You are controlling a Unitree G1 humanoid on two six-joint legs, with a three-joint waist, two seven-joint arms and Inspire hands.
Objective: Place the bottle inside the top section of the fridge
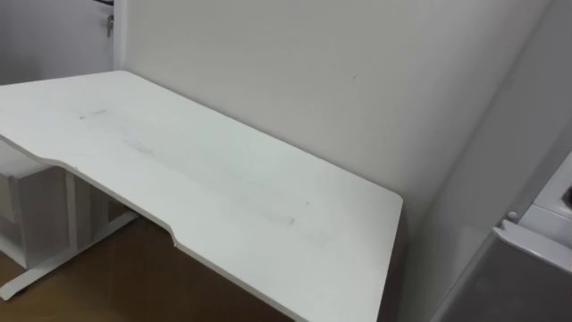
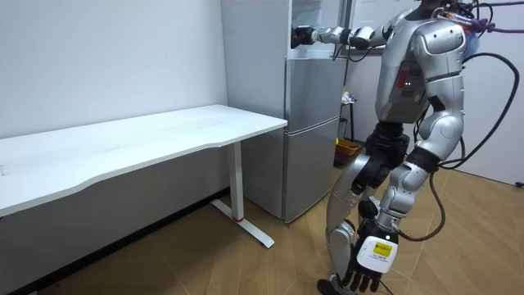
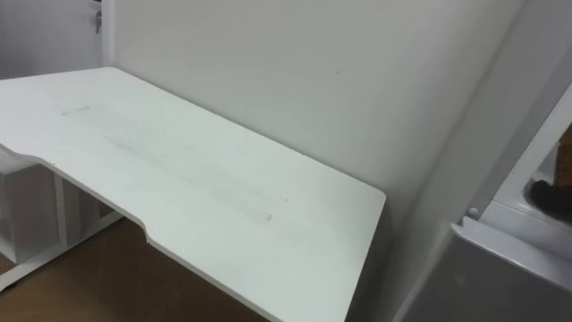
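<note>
My right hand (image 2: pixel 304 35) was up at the upper fridge (image 2: pixel 318 18), which looked open; couldn't tell if the fingers were round the bottle, and I couldn't make the bottle out, so my guess is it was at that hand or just inside. I'd reach well past the edge, set it upright, then let go slowly. What's on the shelves I couldn't see; lower door (image 2: pixel 311 123) shut. Left hand (image 2: pixel 360 276) hung loose and empty by my leg.

The white surface (image 1: pixel 223 179) before me runs along the wall (image 1: pixel 313 63), its front edge scooped inward partway along (a soft curve, not a notch). Faint scuff marks streak its top. Its white leg (image 2: pixel 237 184) stands on the wooden floor (image 2: pixel 188 262).
</note>
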